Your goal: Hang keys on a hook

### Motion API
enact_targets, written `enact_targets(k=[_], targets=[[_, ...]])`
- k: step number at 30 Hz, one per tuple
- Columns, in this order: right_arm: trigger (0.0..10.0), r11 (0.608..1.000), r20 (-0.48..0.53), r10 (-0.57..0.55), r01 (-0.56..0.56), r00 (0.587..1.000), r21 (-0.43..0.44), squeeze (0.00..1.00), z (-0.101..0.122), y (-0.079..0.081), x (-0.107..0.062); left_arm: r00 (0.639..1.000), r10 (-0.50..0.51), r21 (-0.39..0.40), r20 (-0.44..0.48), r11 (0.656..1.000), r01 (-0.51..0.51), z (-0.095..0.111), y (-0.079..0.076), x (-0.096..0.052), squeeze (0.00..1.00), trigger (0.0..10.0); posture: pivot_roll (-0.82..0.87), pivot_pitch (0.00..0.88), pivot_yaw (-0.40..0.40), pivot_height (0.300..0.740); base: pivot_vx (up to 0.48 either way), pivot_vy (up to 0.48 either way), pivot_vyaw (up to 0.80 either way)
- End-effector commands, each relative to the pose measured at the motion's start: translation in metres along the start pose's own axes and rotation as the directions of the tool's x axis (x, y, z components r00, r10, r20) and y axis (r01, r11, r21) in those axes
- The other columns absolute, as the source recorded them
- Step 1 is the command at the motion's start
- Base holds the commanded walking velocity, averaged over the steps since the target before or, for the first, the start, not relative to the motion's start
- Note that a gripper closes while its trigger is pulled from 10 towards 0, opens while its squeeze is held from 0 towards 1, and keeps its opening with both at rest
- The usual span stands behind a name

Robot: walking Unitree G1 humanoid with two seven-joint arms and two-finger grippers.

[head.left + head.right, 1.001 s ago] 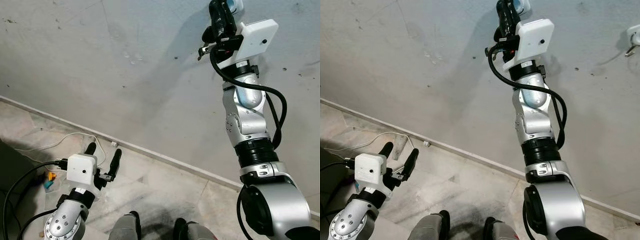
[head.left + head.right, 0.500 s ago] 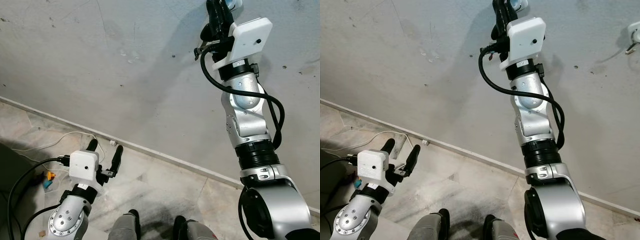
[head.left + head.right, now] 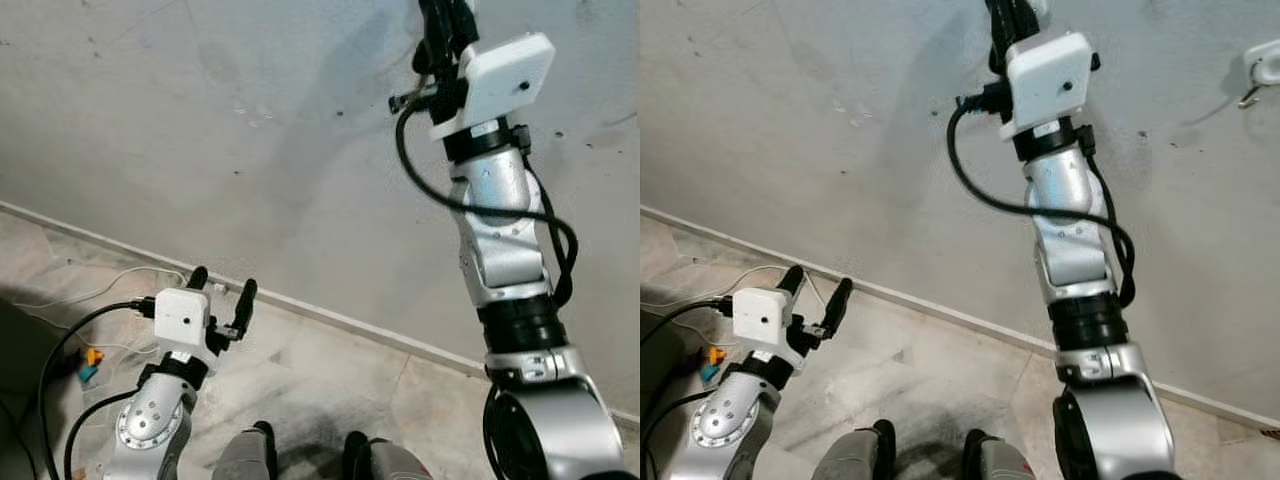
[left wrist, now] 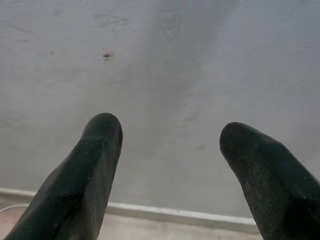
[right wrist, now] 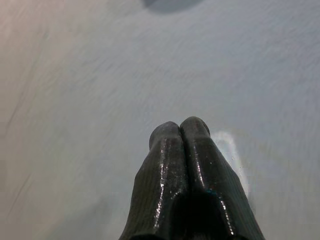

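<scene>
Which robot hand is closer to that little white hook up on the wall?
The right. The right gripper is raised high against the wall, to the left of the white hook. The left gripper hangs low near the floor, far below the hook.

Head stereo pair: looks forward and down, sharing the grey plaster wall (image 3: 200,150) and pale stone floor (image 3: 940,370); wrist cameras: each faces that wall along its black fingers, close.

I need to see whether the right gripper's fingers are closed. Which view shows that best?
The right wrist view: the right gripper has both black fingers pressed together against the grey wall. In both eye views the top edge of the picture cuts them off.
</scene>
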State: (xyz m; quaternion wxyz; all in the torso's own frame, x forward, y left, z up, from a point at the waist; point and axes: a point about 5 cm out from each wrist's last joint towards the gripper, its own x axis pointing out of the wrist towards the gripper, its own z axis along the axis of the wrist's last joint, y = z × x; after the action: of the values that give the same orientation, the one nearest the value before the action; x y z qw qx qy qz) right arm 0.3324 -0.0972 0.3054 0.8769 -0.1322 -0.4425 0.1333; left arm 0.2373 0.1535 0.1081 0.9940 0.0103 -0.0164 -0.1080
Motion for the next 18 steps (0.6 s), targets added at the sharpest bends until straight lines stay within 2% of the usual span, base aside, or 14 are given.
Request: enact_targets(k=[1,9,18], targets=[[10.0,1.000,0.029,0.015,-0.015,0.999,-0.013,0.00,0.008,0.003,0.001,1.000,0.005,0.005,-0.020,1.000,-0.005,-0.006,0.001,-0.003,0.00,10.0,0.13,0.162,-0.006,0.740,0.000,0.000,0.00],[10.0,0.999,-0.012,0.041,-0.042,0.999,-0.007,0.00,0.006,0.011,-0.009,1.000,-0.010,-0.003,-0.014,1.000,0.010,-0.009,-0.002,0.002,0.00,10.0,0.11,0.157,-0.008,0.740,0.000,0.000,0.00],[10.0,0.998,-0.046,0.052,-0.051,0.998,0.024,0.00,0.001,0.013,-0.012,1.000,-0.012,-0.006,-0.010,1.000,0.012,-0.010,-0.003,0.003,0.00,10.0,0.11,0.156,-0.012,0.740,0.000,0.000,0.00]])
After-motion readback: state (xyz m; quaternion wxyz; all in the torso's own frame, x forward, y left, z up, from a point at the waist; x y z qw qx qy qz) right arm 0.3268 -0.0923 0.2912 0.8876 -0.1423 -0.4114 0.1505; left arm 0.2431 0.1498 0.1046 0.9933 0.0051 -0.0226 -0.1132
